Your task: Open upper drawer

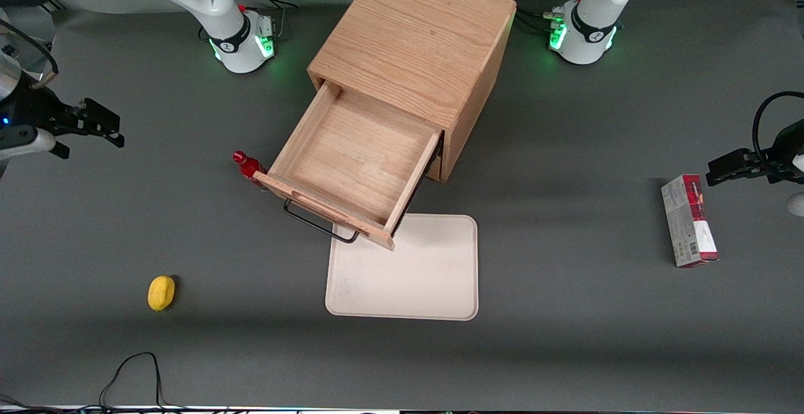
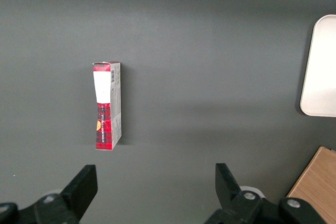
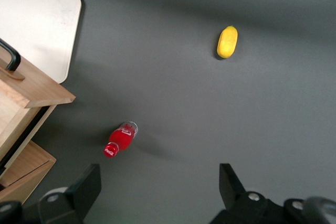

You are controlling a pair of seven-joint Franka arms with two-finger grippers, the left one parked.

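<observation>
The upper drawer (image 1: 358,163) of the cube-shaped oak cabinet (image 1: 414,43) stands pulled far out, its inside bare. Its black wire bar handle (image 1: 317,224) faces the front camera and overhangs the tray. The drawer's corner (image 3: 37,90) and handle end (image 3: 10,56) show in the right wrist view, with the lower drawer's front (image 3: 26,166) under them. My right gripper (image 1: 100,126) is open and empty. It hangs above the bare mat toward the working arm's end of the table, well apart from the drawer. Its fingers (image 3: 84,187) stand wide apart.
A red cola bottle (image 1: 249,166) lies beside the open drawer and also shows in the right wrist view (image 3: 121,139). A yellow lemon (image 1: 161,292) lies nearer the front camera. A cream tray (image 1: 414,276) lies in front of the cabinet. A red-and-white carton (image 1: 688,219) lies toward the parked arm's end.
</observation>
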